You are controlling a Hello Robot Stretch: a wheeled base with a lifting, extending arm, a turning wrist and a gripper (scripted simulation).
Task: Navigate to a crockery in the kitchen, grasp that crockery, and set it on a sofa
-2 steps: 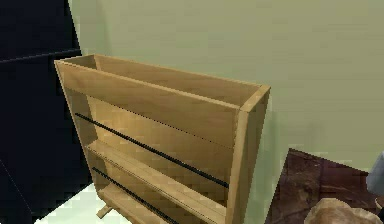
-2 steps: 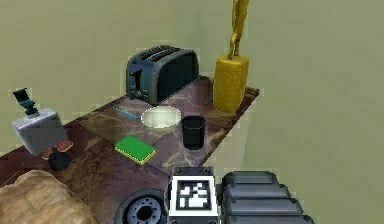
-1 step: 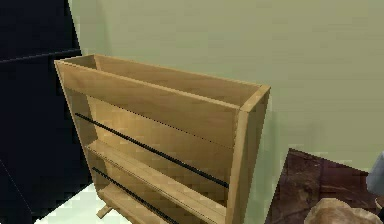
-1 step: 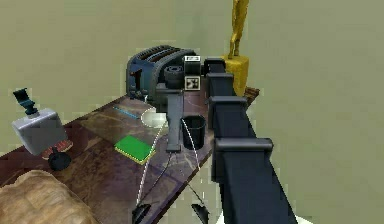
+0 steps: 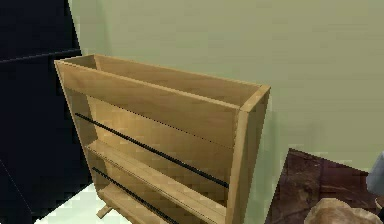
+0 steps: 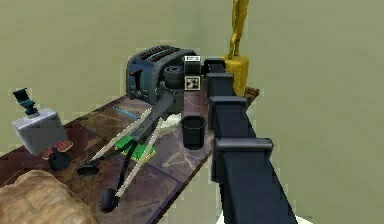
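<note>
a small dark cup (image 6: 192, 132), probably the crockery, stands on the brown counter (image 6: 100, 118) just left of the arm (image 6: 240, 140). the gripper (image 6: 100, 187) lies over the counter before a toaster (image 6: 155, 68); its grip and whether it holds anything cannot be told.

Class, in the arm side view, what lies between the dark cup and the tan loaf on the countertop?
The gripper slants across that stretch of countertop, with a small green thing beside it; the arm side view shows this.
</note>
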